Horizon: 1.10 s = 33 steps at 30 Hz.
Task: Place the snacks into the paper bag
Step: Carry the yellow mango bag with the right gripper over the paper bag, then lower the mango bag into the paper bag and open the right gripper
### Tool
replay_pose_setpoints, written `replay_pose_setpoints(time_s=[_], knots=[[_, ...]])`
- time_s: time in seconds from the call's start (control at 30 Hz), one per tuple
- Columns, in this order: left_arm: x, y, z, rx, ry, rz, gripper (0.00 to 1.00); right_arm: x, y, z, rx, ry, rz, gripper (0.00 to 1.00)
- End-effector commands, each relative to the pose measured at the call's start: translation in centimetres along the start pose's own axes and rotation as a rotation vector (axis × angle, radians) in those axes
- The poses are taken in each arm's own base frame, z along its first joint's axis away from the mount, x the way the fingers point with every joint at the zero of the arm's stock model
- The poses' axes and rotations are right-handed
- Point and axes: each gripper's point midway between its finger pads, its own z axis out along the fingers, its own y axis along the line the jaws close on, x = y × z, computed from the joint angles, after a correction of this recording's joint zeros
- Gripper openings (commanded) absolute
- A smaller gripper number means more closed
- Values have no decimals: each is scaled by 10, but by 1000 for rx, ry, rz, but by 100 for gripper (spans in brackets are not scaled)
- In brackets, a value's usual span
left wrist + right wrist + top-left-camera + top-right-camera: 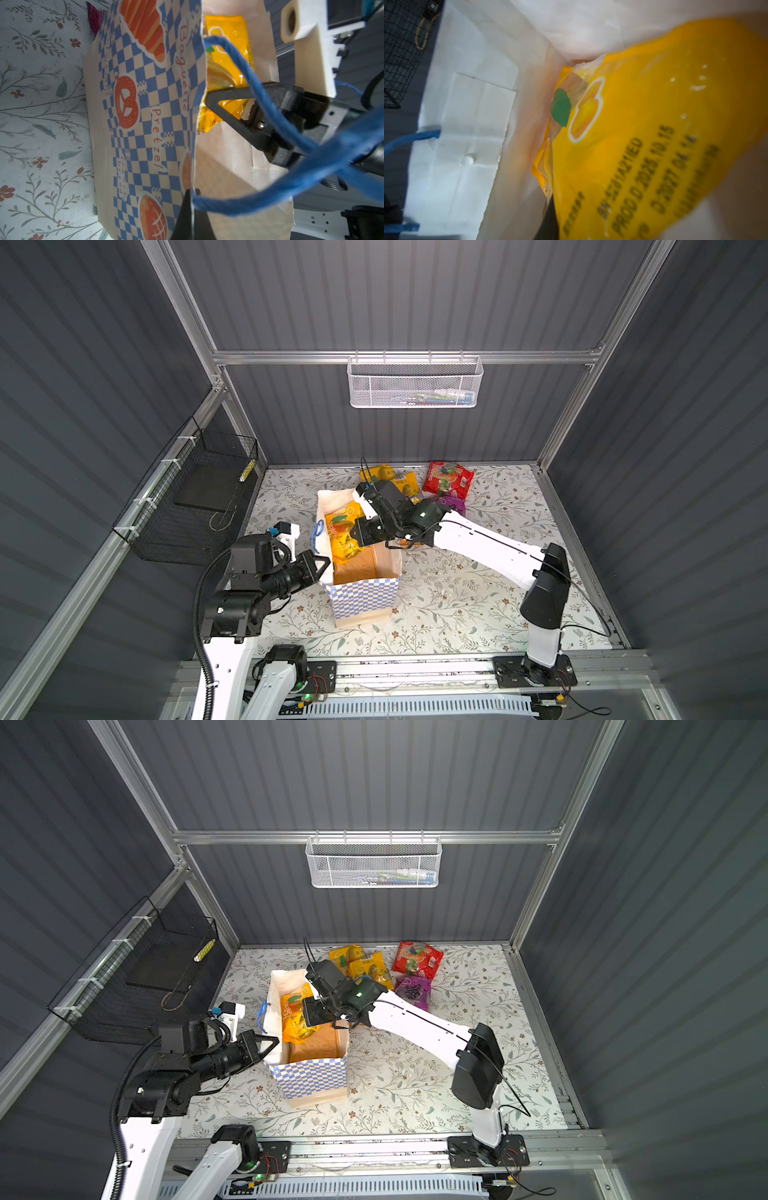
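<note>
left wrist: left end effector (191,193) clamps the paper bag (145,128).

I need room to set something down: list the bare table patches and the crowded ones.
Bare: the cloth between paper bag and front rail, and between bag and right arm. Crowded: back middle, where yellow packets, red packet and purple packet bunch.

My right claw (356,533) holds an orange packet (340,538) tilted in the mouth of the checked paper bag (365,599), above its tan inside (358,569). Beyond the claw lie yellow packets (390,475), a red packet (448,482) and a purple packet (412,990).
</note>
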Motion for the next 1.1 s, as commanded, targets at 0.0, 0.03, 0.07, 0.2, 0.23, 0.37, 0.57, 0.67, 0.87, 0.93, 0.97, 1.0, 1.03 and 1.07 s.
replay_pose_setpoints(time_s=[0.0,0.03,0.07,0.2,0.23,0.37,0.57,0.67,0.87,0.93,0.97,1.0,1.03,1.07], knots=[[3,2,-2,-13,2,37,0,-29,17,0,-89,-75,31,0],[3,3,-2,-19,1,40,0,-27,11,8,-80,-61,51,0],[3,4,-3,-27,3,41,0,-26,7,12,-78,-53,62,0],[4,9,-2,-48,7,42,0,-24,-4,27,-46,-39,51,1],[5,10,-2,-56,8,41,0,-25,-7,26,-28,-41,44,7],[3,18,-3,-103,-2,40,0,-28,-3,16,-22,-57,17,29],[2,22,-3,-121,-6,33,0,-34,28,-19,-66,-109,-70,52],[1,22,-3,-126,-10,31,0,-37,45,-38,-114,-124,-104,61],[4,28,-4,-159,2,23,0,-46,76,-86,-195,-195,-182,76],[3,28,-5,-165,-4,25,0,-49,85,-101,-226,-209,-200,83],[3,28,-5,-166,-6,24,0,-50,88,-106,-235,-213,-210,84],[3,28,-5,-166,-4,23,0,-51,93,-115,-245,-223,-222,86],[3,28,-6,-165,-4,21,0,-52,96,-123,-252,-232,-236,89],[3,27,-6,-165,-4,20,0,-53,99,-132,-255,-244,-249,91]])
